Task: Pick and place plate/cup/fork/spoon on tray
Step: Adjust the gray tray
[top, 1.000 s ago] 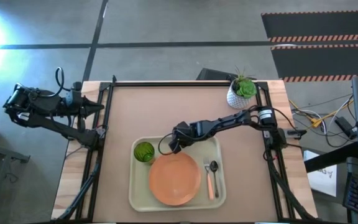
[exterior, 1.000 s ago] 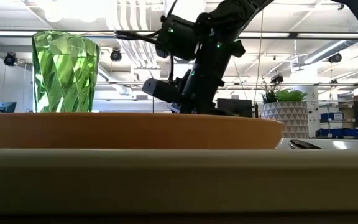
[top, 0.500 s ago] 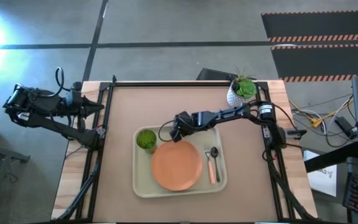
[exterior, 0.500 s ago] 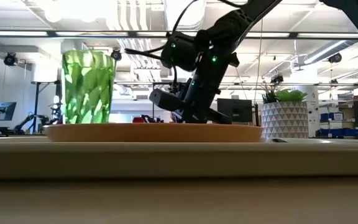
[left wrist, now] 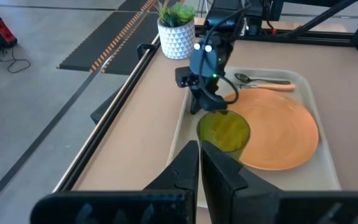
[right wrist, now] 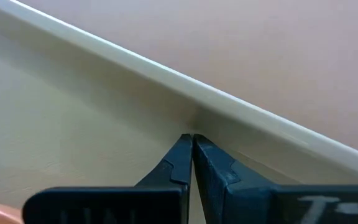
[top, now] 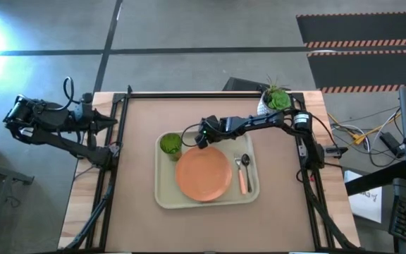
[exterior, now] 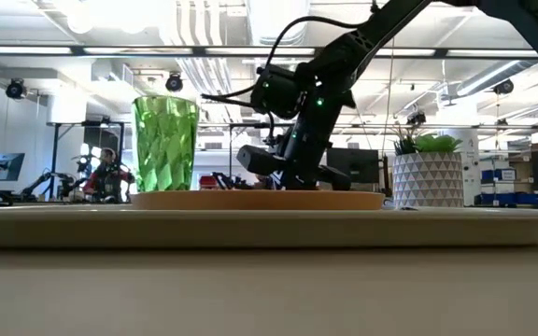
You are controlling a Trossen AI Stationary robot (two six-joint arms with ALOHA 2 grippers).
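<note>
Tray (top: 162, 194) sits mid-tabletop (top: 154, 120) and already carries all four items, so the loading looks done. Plate (top: 204, 175) lies flat in the middle of the tray. Cup (top: 170, 144) stands upright in the far-left corner of the tray, just beside the plate. Fork (top: 244, 180) and spoon (top: 238, 163) lie side by side in the strip along the tray's right edge, long axes running far-to-near, fork nearer the plate.

Right pincer (top: 201, 140) is at the tray's far rim, behind the plate, right of the cup, tips down. Right wrist view shows its fingers (right wrist: 180, 163) closed together, pressed against the inside of the rim wall, nothing visible between them. Whether they pinch the rim or only bear on it cannot be told.

Key relation: the tray's whole body lies on the near side of the right pincer, contact roughly mid-way along the far long edge. Any push or pull there acts across the tray's short axis, so it should slide fairly straight; the cup right beside the contact point is the tip risk.

Left pincer (left wrist: 199, 163) is parked off the tabletop's left edge, fingers together, empty, well apart from the tray. Right arm is clearly nearer.

Potted plant (top: 273, 104) stands at the far-right corner, clear of the work.
</note>
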